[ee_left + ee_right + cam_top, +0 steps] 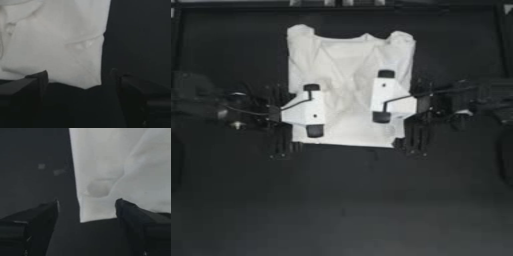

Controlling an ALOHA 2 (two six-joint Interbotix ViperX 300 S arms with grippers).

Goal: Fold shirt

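Shirt: the white shirt [346, 90] is lying on the dark counter [338, 210], toward twelve o'clock, sleeves tucked in, collar farthest up.
Left tool: the left tool [78, 82] is hovering with jaws spread, straddling the hem corner at seven o'clock of the cloth.
Right tool: the right tool [87, 211] is hovering likewise open over the hem corner at five o'clock.
Risk: one jaw is sitting off the cloth on each side, so closing could be pinching only one layer, or missing, leaving a crooked fold.

The dark surface [345, 200] carried one thing: a white shirt [346, 55], which lay flat toward the far side, collar far, hem near, sleeves folded in.
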